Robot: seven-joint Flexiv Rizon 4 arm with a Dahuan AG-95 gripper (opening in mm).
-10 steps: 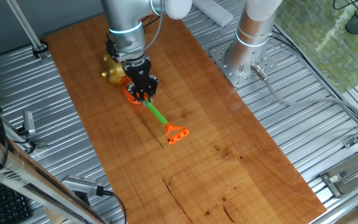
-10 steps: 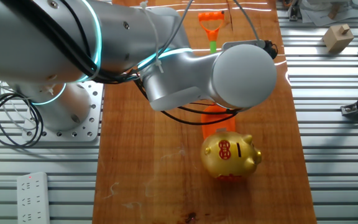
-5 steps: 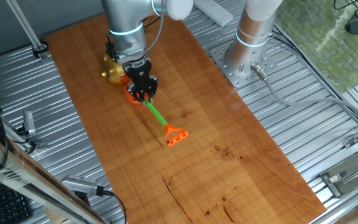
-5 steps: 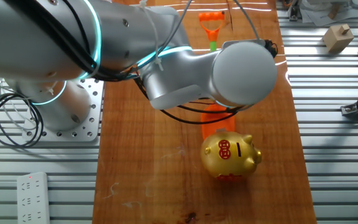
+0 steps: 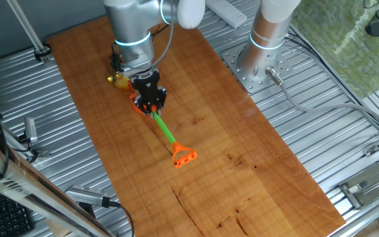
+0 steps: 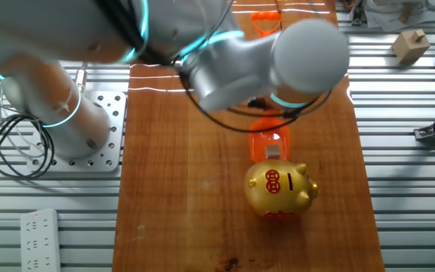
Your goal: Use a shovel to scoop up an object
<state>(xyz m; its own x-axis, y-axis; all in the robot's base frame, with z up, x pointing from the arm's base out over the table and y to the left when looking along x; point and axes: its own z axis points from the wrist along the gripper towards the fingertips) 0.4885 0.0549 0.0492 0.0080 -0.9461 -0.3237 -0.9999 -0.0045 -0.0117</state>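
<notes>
Your gripper (image 5: 152,105) is clamped on the shovel (image 5: 170,135), fingers closed around the green shaft just behind the orange blade; the D-shaped loop end trails free over the wooden table (image 5: 242,164). In the other fixed view the blade lies flat, its front edge right beside the gold piggy bank (image 6: 280,189); a small grey-tan block (image 6: 273,152), which I judge to be the object, sits on the blade close to that edge, though motion blur keeps me from saying how securely. From here the main risk is the piggy bank; push further and you will shove it or tip the blade against it. Tilt the blade forward as you lift and the block will likely slide off; the thin shaft could also twist between the fingers.
</notes>
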